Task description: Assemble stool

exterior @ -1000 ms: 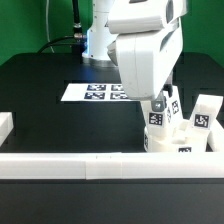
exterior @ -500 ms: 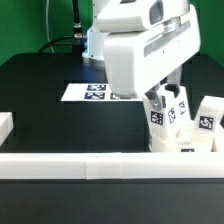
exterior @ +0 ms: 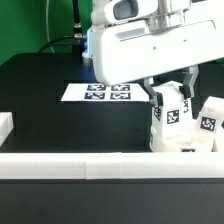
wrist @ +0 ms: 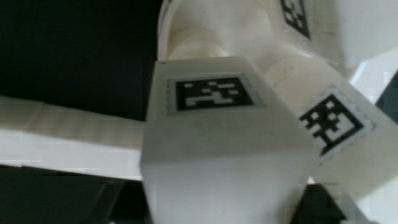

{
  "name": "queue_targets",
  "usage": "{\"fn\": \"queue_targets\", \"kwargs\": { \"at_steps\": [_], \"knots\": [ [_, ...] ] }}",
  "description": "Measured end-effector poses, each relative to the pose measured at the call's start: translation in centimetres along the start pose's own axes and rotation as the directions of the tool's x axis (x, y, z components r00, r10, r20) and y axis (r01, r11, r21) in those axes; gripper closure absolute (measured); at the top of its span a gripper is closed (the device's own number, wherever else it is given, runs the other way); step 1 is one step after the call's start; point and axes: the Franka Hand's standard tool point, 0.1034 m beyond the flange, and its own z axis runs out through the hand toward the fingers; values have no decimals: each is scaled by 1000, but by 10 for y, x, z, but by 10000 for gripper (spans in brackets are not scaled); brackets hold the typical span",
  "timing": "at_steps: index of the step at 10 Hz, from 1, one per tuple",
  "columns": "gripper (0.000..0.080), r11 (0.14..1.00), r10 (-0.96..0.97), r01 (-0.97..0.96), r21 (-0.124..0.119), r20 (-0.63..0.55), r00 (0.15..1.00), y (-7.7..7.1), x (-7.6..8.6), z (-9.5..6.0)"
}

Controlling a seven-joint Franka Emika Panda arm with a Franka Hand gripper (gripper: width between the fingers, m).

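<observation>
A white stool leg (exterior: pixel 171 109), blocky and tagged, is seen upright at the exterior view's right, just above the round seat (exterior: pixel 178 140), which lies on the black counter (exterior: pixel 50 95) against the white border rail (exterior: pixel 90 162). A second leg (exterior: pixel 209 113) stands beside it, further to that view's right. The tool (exterior: pixel 172 92) is set around the leg's upper end and is judged to be holding it, with its fingers visible below the arm's housing. The leg is judged light, rigid and smooth-faced, so slipping is possible; its flat opposite sides are best gripped. In the wrist view the leg (wrist: pixel 231 130) is filling the middle of the frame; the socket below is hidden, so seating cannot be confirmed.
</observation>
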Motion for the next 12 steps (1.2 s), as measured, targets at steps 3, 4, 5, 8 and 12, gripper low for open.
{"fn": "queue_targets", "kwargs": {
  "at_steps": [3, 4, 5, 8, 12],
  "knots": [
    [459, 982, 190, -190, 6, 0, 982, 1, -1, 1],
    [459, 966, 257, -257, 11, 1, 966, 0, -1, 1],
    [459, 939, 343, -343, 18, -7, 939, -1, -1, 2],
    [459, 764, 645, -643, 51, -33, 764, -20, -4, 4],
    [459, 497, 868, -863, 90, -40, 496, -19, 1, 4]
  ]
}}
